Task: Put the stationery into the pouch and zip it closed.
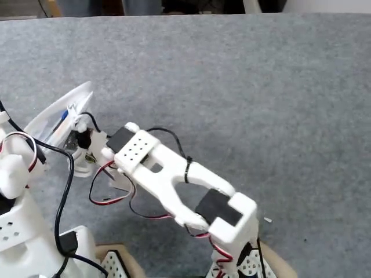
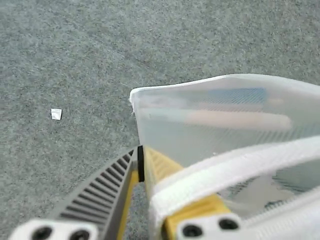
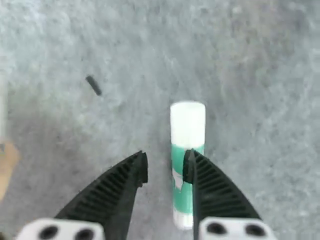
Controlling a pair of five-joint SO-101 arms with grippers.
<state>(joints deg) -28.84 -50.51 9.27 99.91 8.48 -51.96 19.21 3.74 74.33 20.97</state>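
Nearest, right gripper (image 3: 166, 162): black jaws parted narrowly, gripping nothing, tips low over grey table (image 3: 250, 60). Glue stick (image 3: 187, 125) flat on table, white cap pointing away, green body running beneath one jaw rather than between the two. Small black scrap (image 3: 93, 85) lying apart from it.

Left gripper (image 2: 139, 159): yellow and grey jaws closed at tips on side edge of pouch (image 2: 215, 120). Pouch clear, mouth gaping, white zip band draped over yellow jaw. Inside, blue item (image 2: 235, 95) and pale stick (image 2: 235, 120), both too blurred to name. Small white scrap (image 2: 56, 114) on table, well apart.

From above: pouch (image 1: 55, 113) raised and tilted at left side of table, left arm (image 1: 17, 174) just beside it. Right arm (image 1: 174, 174) stretched across toward pouch, far end near it.
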